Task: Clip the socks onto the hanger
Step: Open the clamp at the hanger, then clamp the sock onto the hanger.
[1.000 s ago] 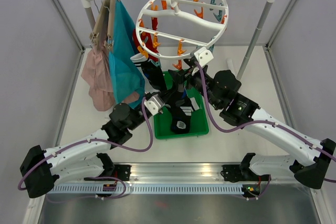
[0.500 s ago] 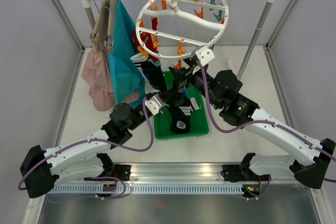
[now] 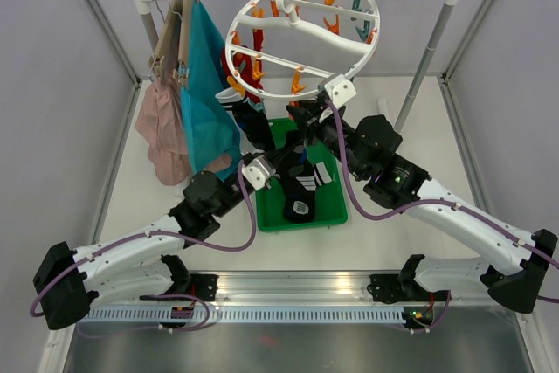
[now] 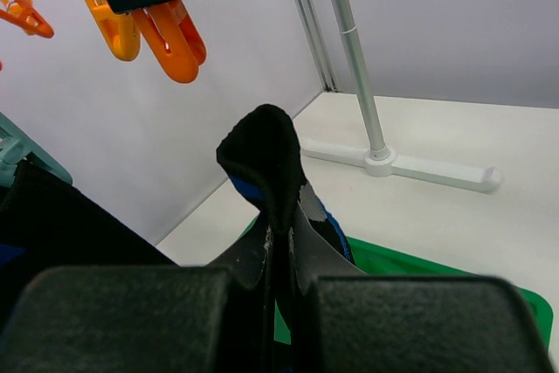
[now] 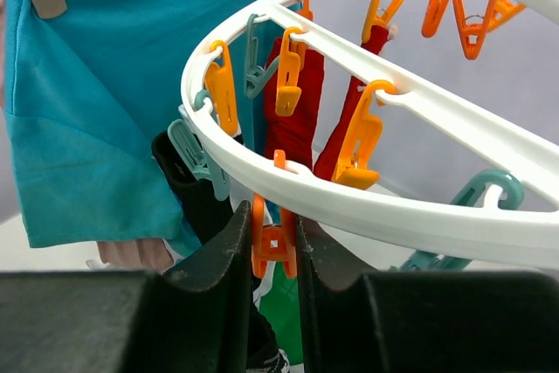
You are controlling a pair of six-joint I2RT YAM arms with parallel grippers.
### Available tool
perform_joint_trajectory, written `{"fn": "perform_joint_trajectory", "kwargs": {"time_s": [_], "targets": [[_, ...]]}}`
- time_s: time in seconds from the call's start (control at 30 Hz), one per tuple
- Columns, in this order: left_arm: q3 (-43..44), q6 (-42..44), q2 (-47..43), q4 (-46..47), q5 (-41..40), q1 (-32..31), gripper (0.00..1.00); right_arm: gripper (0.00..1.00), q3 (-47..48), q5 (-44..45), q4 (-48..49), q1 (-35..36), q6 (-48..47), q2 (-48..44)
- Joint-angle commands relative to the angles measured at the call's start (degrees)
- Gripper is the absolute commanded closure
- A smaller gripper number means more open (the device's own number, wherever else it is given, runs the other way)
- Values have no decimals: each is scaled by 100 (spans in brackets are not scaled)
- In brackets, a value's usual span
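Observation:
The white ring hanger (image 3: 301, 28) hangs from the rail; red socks (image 3: 258, 45) and a black sock (image 3: 253, 124) hang clipped on its left side. My right gripper (image 3: 303, 116) is at the ring's lower rim. In the right wrist view, this gripper (image 5: 273, 224) is shut on an orange clip (image 5: 274, 246) under the white ring (image 5: 393, 216). My left gripper (image 3: 293, 156) is just below, shut on a black sock with blue and white marks (image 4: 266, 150), and holds it upright beneath orange clips (image 4: 166, 37). More dark socks (image 3: 301, 203) lie in the green tray (image 3: 327, 211).
A teal cloth (image 3: 205, 85) and a pink garment (image 3: 162, 128) hang on slim hangers at the rail's left end. The rack's right post (image 3: 428, 58) and its foot (image 4: 410, 168) stand behind the tray. Grey walls enclose the table on three sides.
My right gripper has shut on an orange clip at the ring's lower rim. My left gripper still holds the black sock at about the same height.

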Motion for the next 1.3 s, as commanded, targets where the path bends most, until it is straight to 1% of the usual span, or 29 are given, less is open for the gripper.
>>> {"fn": "perform_joint_trajectory", "kwargs": {"time_s": [0.0, 0.03, 0.13, 0.2, 0.57, 1.27], "targets": [[156, 102, -20, 224, -291, -21, 98, 89, 286, 20, 68, 40, 69, 13], [147, 111, -11, 277, -344, -29, 98, 92, 295, 11, 33, 31, 78, 13], [156, 147, 24, 470, -520, -21, 98, 98, 321, 2, -11, 31, 113, 4], [191, 173, 51, 497, -581, -21, 98, 100, 348, 11, -46, 40, 113, 4], [367, 261, 200, 664, -678, -21, 98, 100, 348, -16, -169, 31, 122, 48], [727, 331, 262, 655, -626, -29, 98, 100, 418, -7, -292, 40, 96, 162]]}}
